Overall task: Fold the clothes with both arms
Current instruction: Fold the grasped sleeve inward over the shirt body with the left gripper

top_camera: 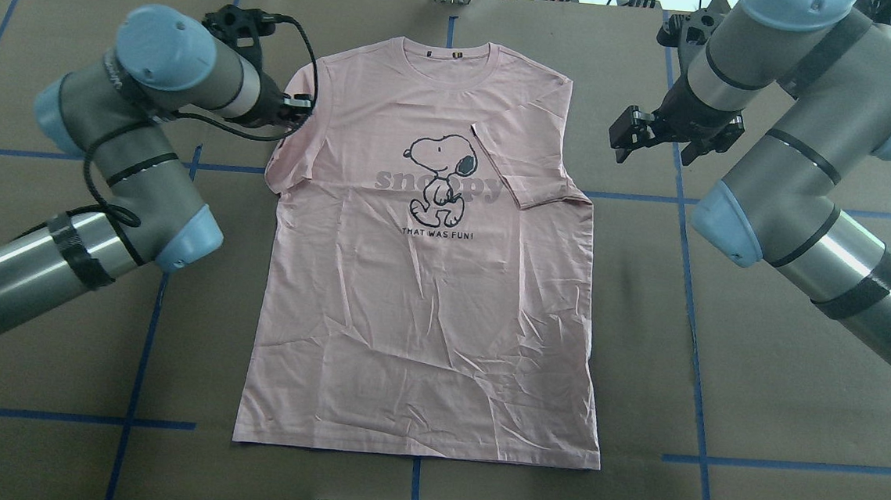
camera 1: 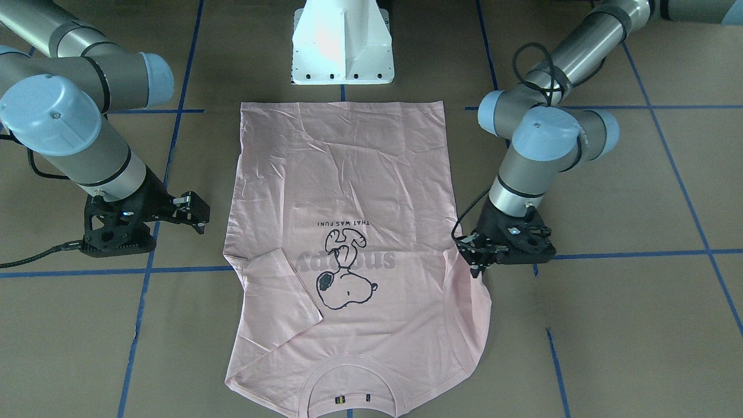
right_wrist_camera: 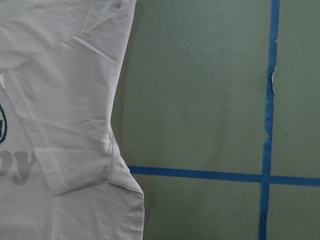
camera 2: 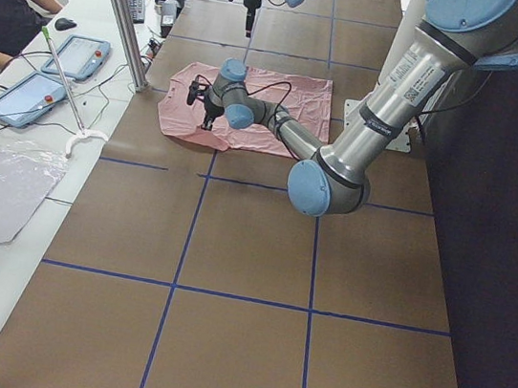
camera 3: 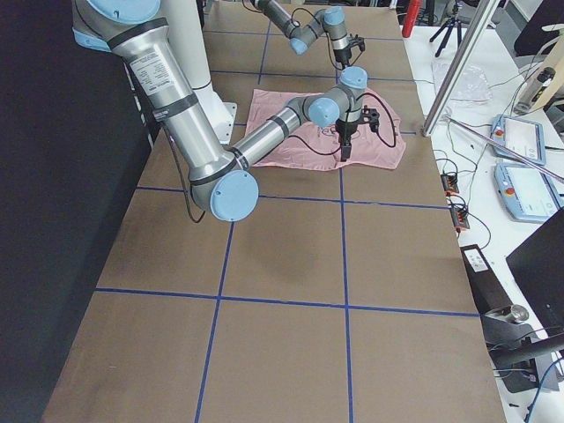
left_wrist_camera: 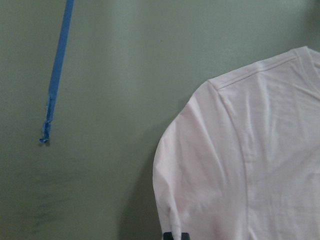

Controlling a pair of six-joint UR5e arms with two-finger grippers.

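Pale pink T-shirt [top_camera: 425, 319] lies flat on the brown table [top_camera: 759, 366], print up, its long axis running from the hem by the robot out to the collar. On the robot's left of the dog print [top_camera: 439, 179], the left gripper [top_camera: 297, 106] sits at the edge of the unfolded left sleeve [top_camera: 288, 162]. It has cloth pinched between its jaws. On the print's other side the right sleeve [top_camera: 525, 169] lies folded in, and the right gripper [top_camera: 652, 136] hangs spread and empty, off the cloth. The left arm is nearer, with room to carry the sleeve inward toward the print.

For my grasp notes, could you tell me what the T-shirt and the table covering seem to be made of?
T-shirt: thin matte knit, probably cotton; it lies limp with fine creases. Table covering: matte brown paper or card, perhaps; flat, no shine.
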